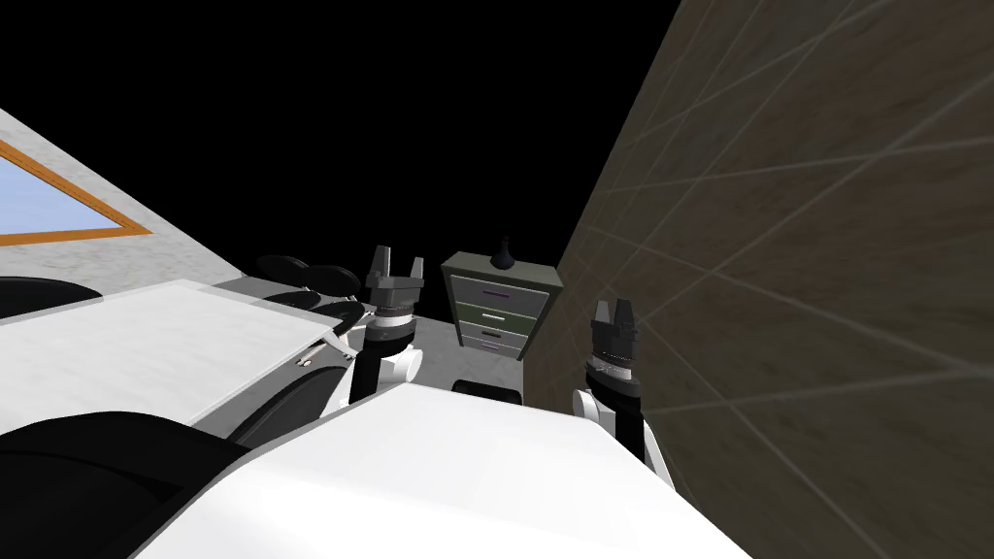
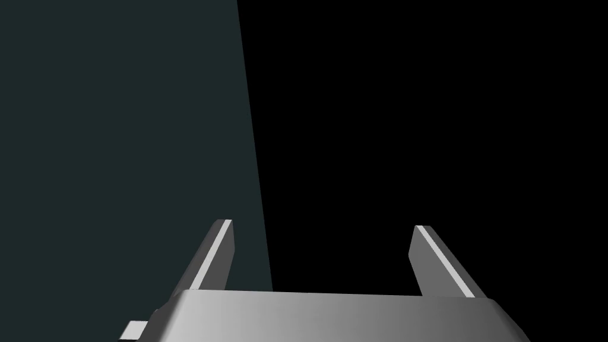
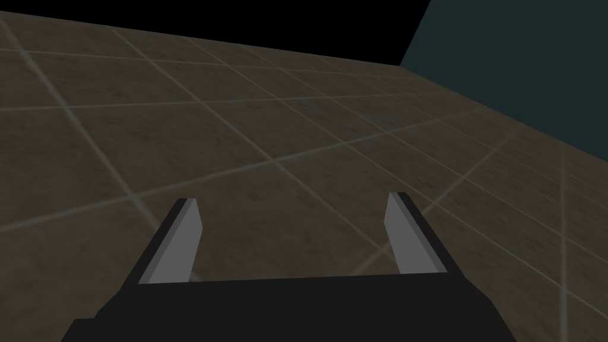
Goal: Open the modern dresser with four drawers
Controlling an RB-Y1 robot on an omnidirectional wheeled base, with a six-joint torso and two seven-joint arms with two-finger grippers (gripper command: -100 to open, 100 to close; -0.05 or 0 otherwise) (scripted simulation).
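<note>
A grey-green dresser with several stacked drawers, each with a bar handle, stands ahead of me against the brown tiled wall; all drawers look closed. A small dark vase sits on its top. My left gripper is raised left of the dresser and well short of it, open with nothing between its fingers. My right gripper hangs close to the tiled wall, right of the dresser, and is open and empty, its fingers wide apart.
A white table stands at my left with dark chairs around it. A grey wall with an orange-framed window lies far left. A black area fills the space above the dresser. The tiled wall closes off the right side.
</note>
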